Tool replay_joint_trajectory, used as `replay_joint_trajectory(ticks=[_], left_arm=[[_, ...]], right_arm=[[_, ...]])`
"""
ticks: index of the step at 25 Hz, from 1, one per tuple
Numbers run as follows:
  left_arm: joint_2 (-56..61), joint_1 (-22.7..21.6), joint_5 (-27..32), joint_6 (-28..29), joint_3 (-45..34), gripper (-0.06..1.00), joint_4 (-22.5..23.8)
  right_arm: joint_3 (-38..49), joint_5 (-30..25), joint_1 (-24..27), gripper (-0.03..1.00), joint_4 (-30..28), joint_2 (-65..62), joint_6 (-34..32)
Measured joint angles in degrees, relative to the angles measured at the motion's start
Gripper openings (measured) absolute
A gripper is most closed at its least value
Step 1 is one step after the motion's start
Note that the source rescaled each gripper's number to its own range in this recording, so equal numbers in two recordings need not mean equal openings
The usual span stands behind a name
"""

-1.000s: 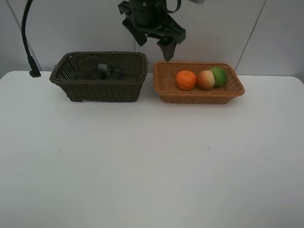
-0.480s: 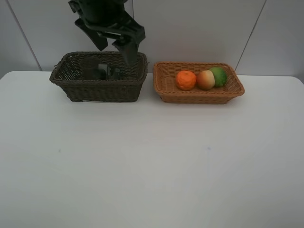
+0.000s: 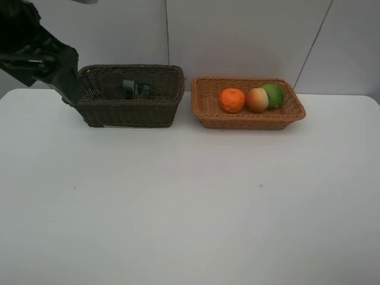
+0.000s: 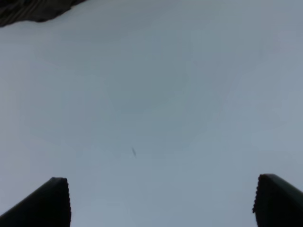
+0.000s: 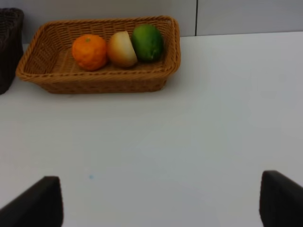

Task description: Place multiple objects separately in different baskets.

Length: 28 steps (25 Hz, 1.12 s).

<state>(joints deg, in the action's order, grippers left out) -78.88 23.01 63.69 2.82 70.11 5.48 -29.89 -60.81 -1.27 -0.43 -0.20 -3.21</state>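
My left gripper has swung off past the dark basket holding the bottles, fingers spread and empty, right fingers likewise spread, while mandarin, peach and green fruit sit in the tan basket, so I judge sorting finished.

We saw a dark brown woven basket on the left and a light orange-tan one on the right. The latter's fruits were an orange mandarin, a red-yellow peach and a green fruit, all on a white table.
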Motion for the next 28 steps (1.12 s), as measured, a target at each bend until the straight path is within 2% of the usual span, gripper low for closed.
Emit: replay_joint_trajectory(ticks=[8,15,23,28], left_arm=[[14.6,-8.5,0.0,0.3,-12.4,1.00,-2.9],[27.1,-14.3,0.2,0.4,-20.9,1.00,-5.5],[44.1,-18.8,1.6,0.4,-28.8,1.00,-6.9],[53.5,-19.3,1.9,0.4,-32.5,1.00,-7.1]], right_arm=[[0.0,0.0,0.0,0.90,0.0,0.0,0.0],[0.0,0.0,0.0,0.90,0.0,0.0,0.0],[0.0,0.0,0.0,0.90,0.0,0.0,0.0],[0.0,0.0,0.0,0.90,0.0,0.0,0.0]])
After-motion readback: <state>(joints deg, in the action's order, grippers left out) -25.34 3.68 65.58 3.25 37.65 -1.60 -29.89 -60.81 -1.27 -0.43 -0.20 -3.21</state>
